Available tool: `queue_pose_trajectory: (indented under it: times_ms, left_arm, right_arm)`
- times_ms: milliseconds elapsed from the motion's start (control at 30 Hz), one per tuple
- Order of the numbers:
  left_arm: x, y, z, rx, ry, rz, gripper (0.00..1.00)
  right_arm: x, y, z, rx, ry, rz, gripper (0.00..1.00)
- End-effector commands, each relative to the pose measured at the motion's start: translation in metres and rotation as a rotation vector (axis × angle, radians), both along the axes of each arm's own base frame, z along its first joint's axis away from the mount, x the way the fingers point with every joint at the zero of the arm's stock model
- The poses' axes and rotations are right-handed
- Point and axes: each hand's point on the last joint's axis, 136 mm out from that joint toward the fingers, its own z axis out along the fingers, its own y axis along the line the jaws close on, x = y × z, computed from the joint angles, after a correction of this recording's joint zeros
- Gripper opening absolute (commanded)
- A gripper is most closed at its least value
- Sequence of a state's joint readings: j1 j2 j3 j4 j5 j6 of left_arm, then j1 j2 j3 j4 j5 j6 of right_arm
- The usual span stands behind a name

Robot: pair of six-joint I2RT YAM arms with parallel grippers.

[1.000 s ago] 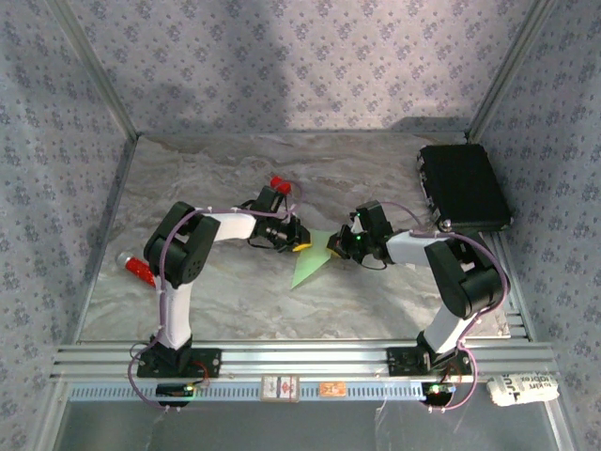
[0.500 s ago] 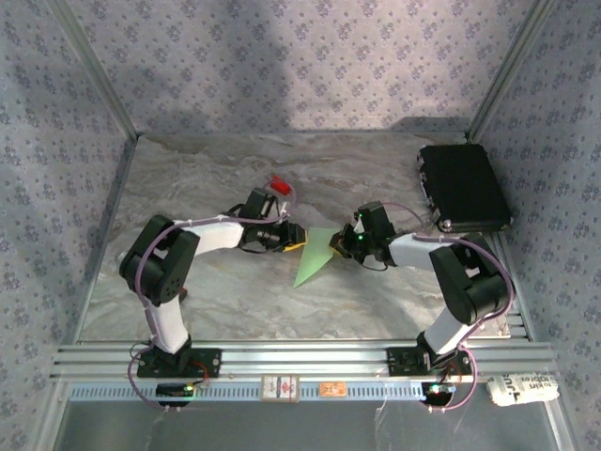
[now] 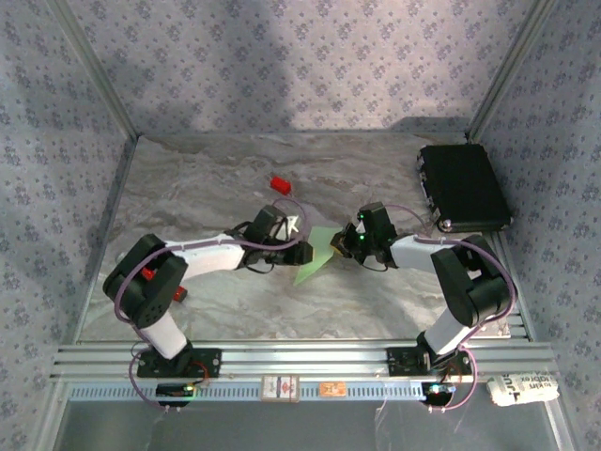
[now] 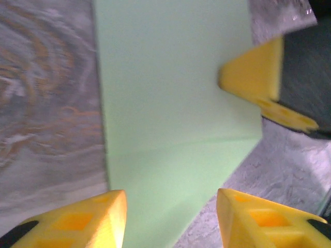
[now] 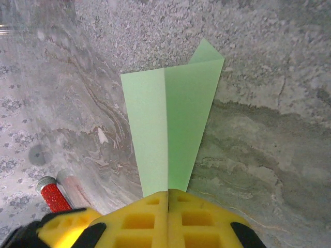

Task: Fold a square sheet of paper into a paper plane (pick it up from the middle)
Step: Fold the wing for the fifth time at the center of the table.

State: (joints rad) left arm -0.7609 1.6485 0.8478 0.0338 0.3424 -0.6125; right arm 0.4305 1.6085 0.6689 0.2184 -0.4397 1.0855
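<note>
left gripper (image 3: pixel 301 252) reached folded paper (image 3: pixel 313 267), jaws wider; right gripper (image 5: pixel 168 197) still clamped

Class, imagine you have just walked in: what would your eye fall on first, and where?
The pale-green folded sheet of paper lies at the middle of the grey marbled table, the brightest thing there. The right gripper, yellow-fingered, is shut on one end of it, while the left gripper stands open over its opposite side. A black rectangular case sits at the far right corner.

Open table (image 3: pixel 235 310) in front; a black case (image 3: pixel 465 188) blocks the far right corner.
</note>
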Motion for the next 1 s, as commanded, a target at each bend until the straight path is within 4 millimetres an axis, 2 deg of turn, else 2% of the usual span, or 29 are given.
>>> queue_pose_trajectory:
  times_ms: [0,233,500,967]
  left_arm:
    - [-0.013,0.003,0.002,0.118,-0.145,-0.079,0.53]
    - [-0.032,-0.006,-0.008,0.262,-0.263,-0.197,0.59]
    - [-0.033,-0.017,-0.017,0.402,-0.334,-0.279,0.59]
    - [-0.020,-0.015,-0.030,0.580,-0.408,-0.272,0.46]
  right_arm:
    - [0.005,-0.001,0.013,0.017,-0.026,-0.022,0.02]
    - [0.006,-0.001,0.015,0.019,-0.033,-0.020,0.03]
    - [0.005,-0.001,0.015,0.020,-0.033,-0.016,0.03]
    - [0.005,-0.002,0.017,0.022,-0.032,-0.018,0.03]
